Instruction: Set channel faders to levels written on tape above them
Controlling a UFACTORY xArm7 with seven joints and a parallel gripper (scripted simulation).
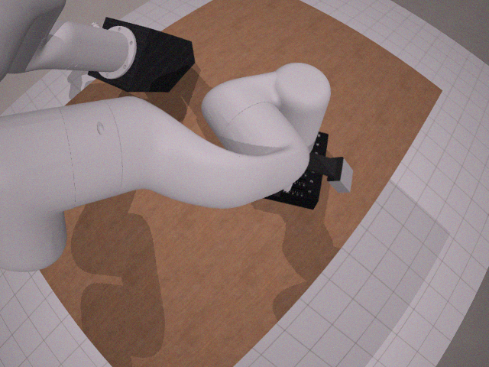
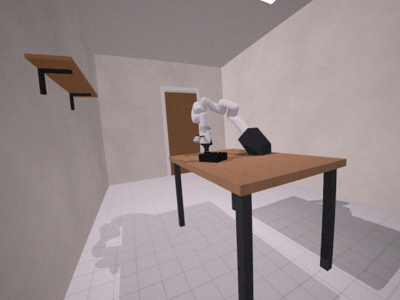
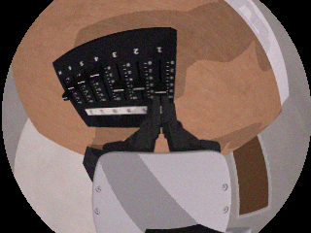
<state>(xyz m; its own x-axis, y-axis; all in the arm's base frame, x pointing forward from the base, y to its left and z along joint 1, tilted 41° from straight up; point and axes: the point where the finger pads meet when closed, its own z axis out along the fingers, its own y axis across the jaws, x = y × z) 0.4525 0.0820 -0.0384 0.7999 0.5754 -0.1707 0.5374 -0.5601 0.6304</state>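
Note:
The black lighting desk (image 3: pixel 117 77) stands flat on the wooden table, with several faders in a row and a strip of white tape (image 3: pixel 117 112) along its near edge in the wrist view. It also shows in the top view (image 1: pixel 312 173), mostly hidden under my arm, and small in the exterior view (image 2: pixel 212 157). My gripper (image 3: pixel 160 101) is nearly shut with a narrow gap between the fingertips. The tips sit right at the cap of the rightmost fader (image 3: pixel 162 92), near the tape end of its slot. The written levels are too small to read.
My black base block (image 1: pixel 152 56) stands at the far corner of the table, and shows in the exterior view (image 2: pixel 255 140). The desk lies near the table's edge (image 1: pixel 379 189). My own arm links hang over the middle of the table.

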